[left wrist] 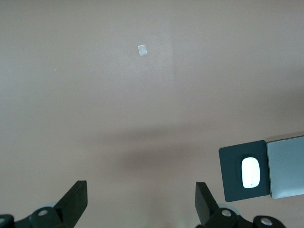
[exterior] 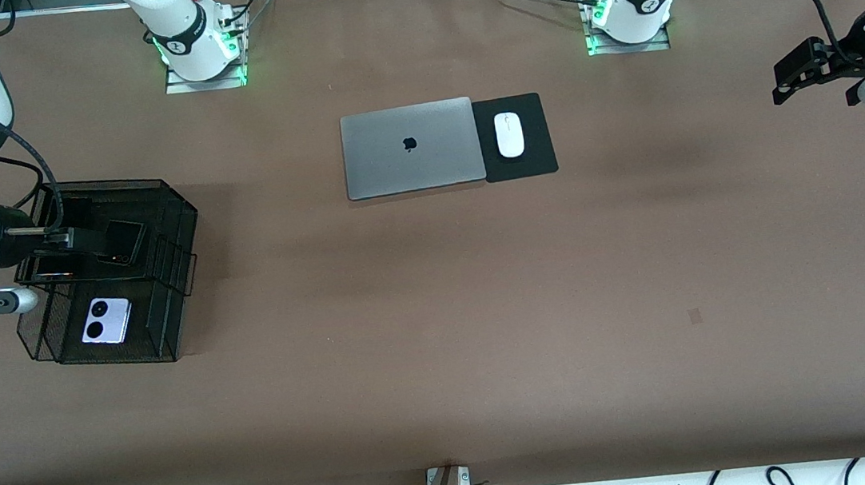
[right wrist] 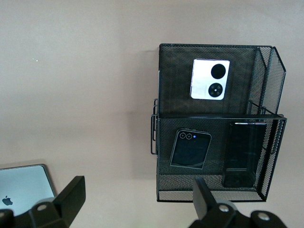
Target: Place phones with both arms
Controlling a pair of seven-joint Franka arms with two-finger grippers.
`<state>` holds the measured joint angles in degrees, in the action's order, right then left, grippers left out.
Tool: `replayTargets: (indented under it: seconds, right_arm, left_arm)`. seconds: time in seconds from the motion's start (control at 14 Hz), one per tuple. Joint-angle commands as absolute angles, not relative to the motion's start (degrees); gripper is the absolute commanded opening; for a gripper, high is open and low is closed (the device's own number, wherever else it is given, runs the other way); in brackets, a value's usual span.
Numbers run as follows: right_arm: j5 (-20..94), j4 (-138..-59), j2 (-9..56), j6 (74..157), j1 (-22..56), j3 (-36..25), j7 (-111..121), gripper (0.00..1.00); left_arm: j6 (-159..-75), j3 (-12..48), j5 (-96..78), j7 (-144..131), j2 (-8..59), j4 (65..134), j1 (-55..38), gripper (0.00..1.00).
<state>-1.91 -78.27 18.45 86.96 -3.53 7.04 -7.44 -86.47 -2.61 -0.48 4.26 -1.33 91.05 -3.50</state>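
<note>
- Right gripper (right wrist: 135, 202), frame's left edge, hangs wide open and empty over the mesh basket (exterior: 173, 221) holding three phones (right wrist: 210, 79).
- Left gripper (left wrist: 141, 202), upper right, gapes open, empty, above bare table (exterior: 442, 338).

We count three phones, all lying flat in a black wire-mesh organiser (right wrist: 161, 85) at the right arm's end of the worktop. The lavender-white phone (exterior: 106, 320) (right wrist: 210, 79), small and squarish with two black camera circles facing up, lies alone in the compartment nearer the front camera. We list the small squarish black phone (right wrist: 190, 149) (exterior: 120, 241), with two small lenses at one corner, slightly askew in the farther compartment. Beside it, apart and toward the worktop's end, lies the long slim black phone (right wrist: 244, 154), a plain dark slab.
</note>
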Motion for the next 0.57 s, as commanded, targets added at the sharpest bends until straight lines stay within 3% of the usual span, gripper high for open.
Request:
replayTargets:
  seconds: [0.0,0.5]
  right_arm:
    - [-0.7,-78.9,17.6,86.8,-3.5,6.8,-7.1,1.0]
    - [-0.9,-78.9,17.1,87.7,-3.6,6.4,-7.1,1.0]
  left_arm:
    - [-86.8,-2.6,-1.1,5.2,-0.6,89.8,-3.1,1.0]
    - [-86.8,-2.6,-1.1,5.1,-0.6,89.8,-3.2,1.0]
